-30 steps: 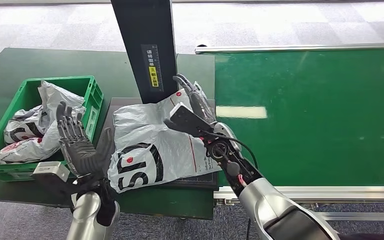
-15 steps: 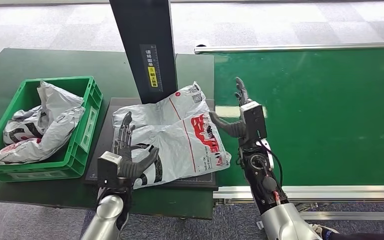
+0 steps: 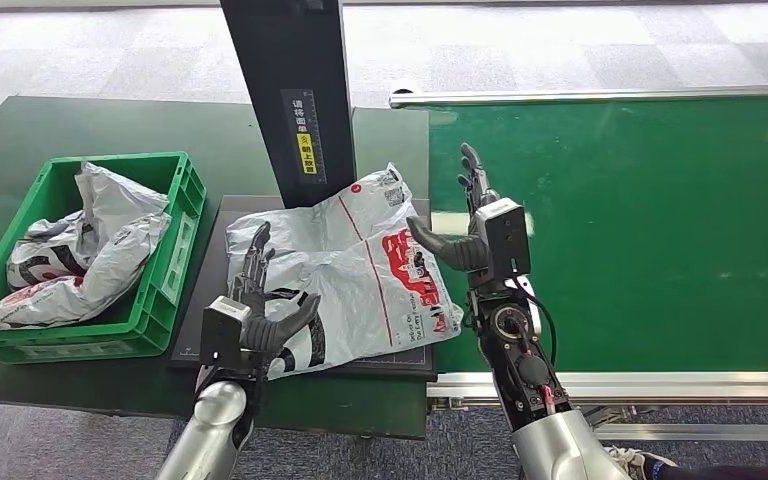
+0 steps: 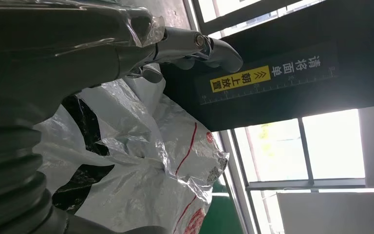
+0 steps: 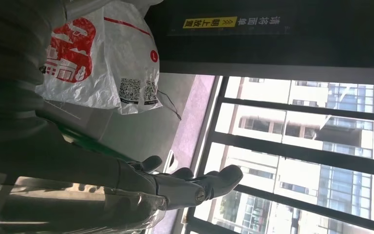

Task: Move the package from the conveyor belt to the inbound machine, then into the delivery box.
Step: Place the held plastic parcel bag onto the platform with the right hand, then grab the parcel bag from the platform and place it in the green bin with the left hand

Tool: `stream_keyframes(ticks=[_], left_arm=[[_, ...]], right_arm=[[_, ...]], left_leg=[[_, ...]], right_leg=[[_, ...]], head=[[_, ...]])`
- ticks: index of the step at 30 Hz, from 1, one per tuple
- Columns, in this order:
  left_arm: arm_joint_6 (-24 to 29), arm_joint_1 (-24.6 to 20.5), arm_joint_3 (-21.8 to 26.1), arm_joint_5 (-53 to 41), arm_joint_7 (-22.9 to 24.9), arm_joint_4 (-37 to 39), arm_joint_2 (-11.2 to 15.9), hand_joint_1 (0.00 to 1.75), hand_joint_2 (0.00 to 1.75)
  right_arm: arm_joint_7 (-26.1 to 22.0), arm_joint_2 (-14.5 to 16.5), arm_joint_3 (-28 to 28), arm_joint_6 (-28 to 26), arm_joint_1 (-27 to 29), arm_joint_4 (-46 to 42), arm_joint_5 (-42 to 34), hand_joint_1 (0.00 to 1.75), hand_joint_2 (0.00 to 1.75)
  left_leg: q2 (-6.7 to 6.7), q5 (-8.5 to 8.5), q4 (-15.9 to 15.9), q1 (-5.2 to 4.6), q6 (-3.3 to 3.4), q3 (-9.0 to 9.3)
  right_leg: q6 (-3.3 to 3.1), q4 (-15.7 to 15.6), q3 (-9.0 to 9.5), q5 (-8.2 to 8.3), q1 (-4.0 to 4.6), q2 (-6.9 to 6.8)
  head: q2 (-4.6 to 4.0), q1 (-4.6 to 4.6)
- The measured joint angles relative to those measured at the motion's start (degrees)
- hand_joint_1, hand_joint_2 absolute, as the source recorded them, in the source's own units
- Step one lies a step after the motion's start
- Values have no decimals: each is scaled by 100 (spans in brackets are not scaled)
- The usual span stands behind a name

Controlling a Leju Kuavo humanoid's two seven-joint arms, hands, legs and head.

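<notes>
A white plastic package [image 3: 360, 270] with red and black print lies flat on the dark platform [image 3: 392, 358] of the inbound machine, under its black column [image 3: 290, 90]. My left hand [image 3: 253, 305] is over the package's near left part, with fingers straight and thumb apart, and grips nothing. In the left wrist view the fingers [image 4: 195, 44] stretch above the crinkled package [image 4: 141, 161]. My right hand [image 3: 480, 225] is upright at the package's right edge, over the belt's edge, and open, with its thumb pointing toward the bag. The right wrist view shows the package [image 5: 97, 63] beyond the hand [image 5: 126, 187].
A green crate [image 3: 178, 250] holding several similar packages stands left of the platform on the dark green table. The green conveyor belt [image 3: 640, 230] stretches to the right, with a metal rail along its near edge [image 3: 620, 385].
My right hand has moved off the package and drawn back to its right edge. My left hand has moved from beside the crate onto the package's left part. The package lies as before.
</notes>
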Motion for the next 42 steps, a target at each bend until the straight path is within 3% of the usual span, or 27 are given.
stream_keyframes(ticks=[23, 42], left_arm=[[-87, -1, 156, -51, -59, 34, -2, 0, 175], [-200, 14, 188, -80, -59, 25, -32, 0, 175]], right_arm=[[-71, 89, 57, 139, -32, 27, -331, 0, 175], [41, 31, 53, -116, -21, 10, -162, 0, 175]], left_leg=[[0, 0, 0, 0, 0, 1], [0, 0, 0, 0, 0, 1]], right_leg=[[0, 0, 0, 0, 0, 0], [0, 0, 0, 0, 0, 0]], head=[[0, 1], [1, 2]])
